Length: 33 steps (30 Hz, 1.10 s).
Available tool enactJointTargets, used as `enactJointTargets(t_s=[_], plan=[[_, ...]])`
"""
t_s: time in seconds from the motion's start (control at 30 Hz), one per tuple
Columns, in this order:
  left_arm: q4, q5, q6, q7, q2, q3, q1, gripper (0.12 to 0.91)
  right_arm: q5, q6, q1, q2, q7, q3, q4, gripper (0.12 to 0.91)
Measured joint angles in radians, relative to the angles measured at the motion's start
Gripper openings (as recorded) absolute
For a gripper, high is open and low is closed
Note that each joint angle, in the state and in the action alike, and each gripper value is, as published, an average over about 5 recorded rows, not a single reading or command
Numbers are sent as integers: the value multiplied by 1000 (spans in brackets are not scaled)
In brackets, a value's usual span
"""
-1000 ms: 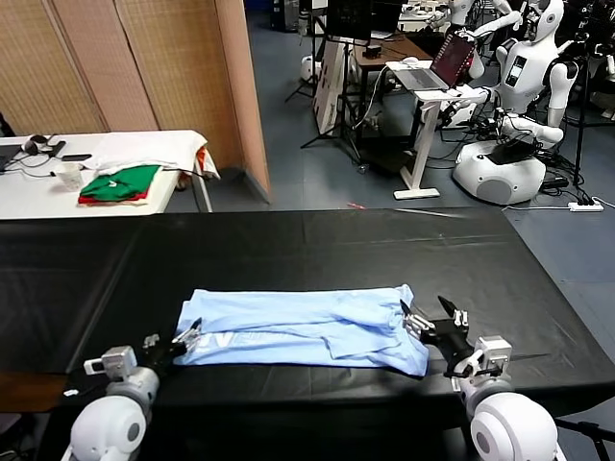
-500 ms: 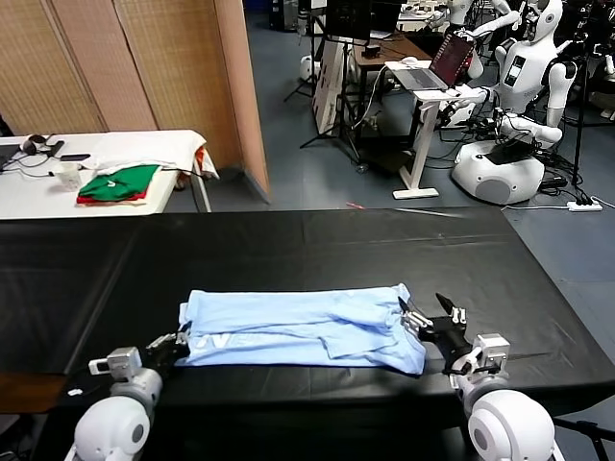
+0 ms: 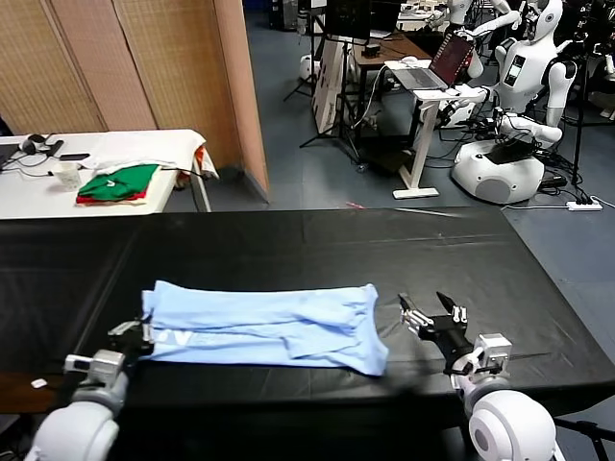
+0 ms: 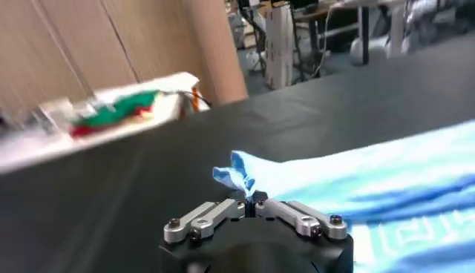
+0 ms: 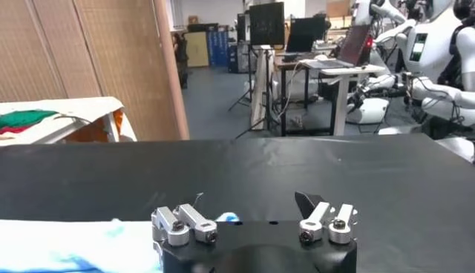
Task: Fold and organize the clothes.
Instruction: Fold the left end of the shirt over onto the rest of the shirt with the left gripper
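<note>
Black cloth covers the bench (image 3: 317, 240) before me. At its near left my left gripper (image 3: 132, 335) has its fingers pinched on the pale blue T-shirt (image 3: 264, 327), lying half folded along the near edge. My right gripper (image 3: 430, 319) waits spread, just beside it. Next: grip that end, fold across.

Head camera looks forward and down over the surface (image 3: 317, 240). Wrist cameras sit close behind each gripper, sharing that surface.
</note>
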Motion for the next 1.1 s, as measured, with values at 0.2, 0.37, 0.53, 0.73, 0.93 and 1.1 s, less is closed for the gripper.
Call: enactJointTargets(t_s=[0.2, 0.37, 0.53, 0.73, 0.93, 1.1], plan=[[-54, -117, 54, -35, -20, 26, -18, 175, -13, 52, -39, 15, -16, 32, 8, 907], [-111, -239, 102, -78, -74, 104, -48, 175, -51, 80, -81, 32, -27, 65, 10, 907], [-162, -385, 135, -120, -124, 210, -84, 175, -103, 96, -123, 62, -39, 84, 8, 907], [-180, -449, 139, -136, -180, 339, -124, 175, -132, 101, -156, 99, -41, 96, 8, 907], [-148, -440, 131, -133, -257, 434, -183, 175, -138, 101, -168, 118, -42, 109, 12, 907], [-113, -440, 126, -128, -314, 491, -238, 175, -143, 103, -172, 128, -42, 118, 13, 907]])
